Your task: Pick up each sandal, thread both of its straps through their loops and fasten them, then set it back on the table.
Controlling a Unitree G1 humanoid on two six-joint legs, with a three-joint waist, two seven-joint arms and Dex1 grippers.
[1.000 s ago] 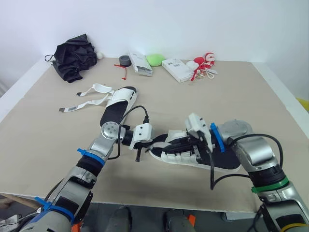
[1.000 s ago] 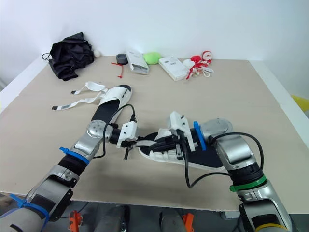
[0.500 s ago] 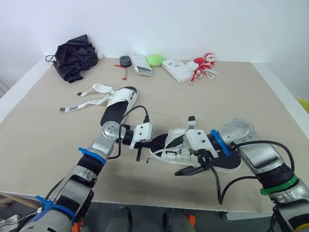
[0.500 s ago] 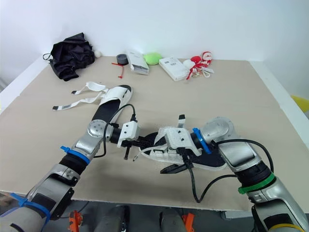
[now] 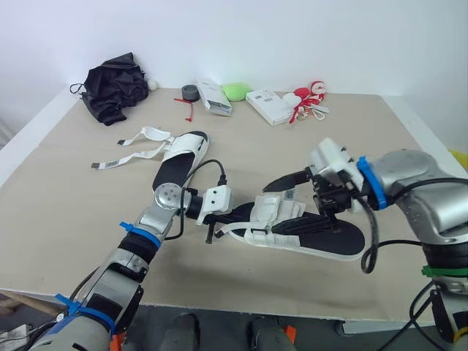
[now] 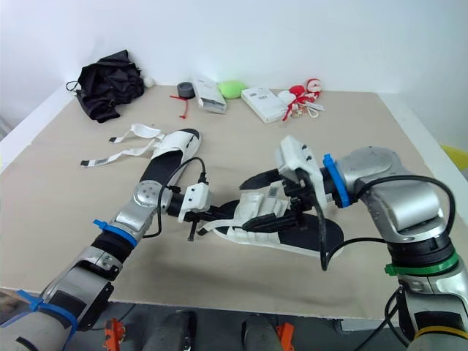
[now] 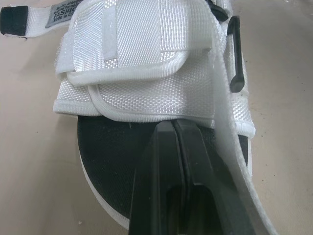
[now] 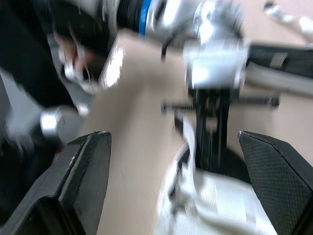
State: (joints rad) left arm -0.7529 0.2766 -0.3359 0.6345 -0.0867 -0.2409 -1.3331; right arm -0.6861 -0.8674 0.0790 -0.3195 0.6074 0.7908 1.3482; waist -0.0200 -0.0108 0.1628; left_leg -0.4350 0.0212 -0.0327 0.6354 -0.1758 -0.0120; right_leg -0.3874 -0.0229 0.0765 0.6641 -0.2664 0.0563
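Wrist view, left jaws closed over sandal [image 7: 146, 93] insole, head view, right jaws spread wide, empty

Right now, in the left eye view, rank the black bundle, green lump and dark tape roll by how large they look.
Largest: black bundle.
Then green lump.
Smallest: dark tape roll.
All lie at the table's far side, so nearness barely matters.

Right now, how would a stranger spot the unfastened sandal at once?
On the table's left half, near the black bundle in the far corner, lies a white sandal. Unlike the near sandal, its straps trail loose to the left.
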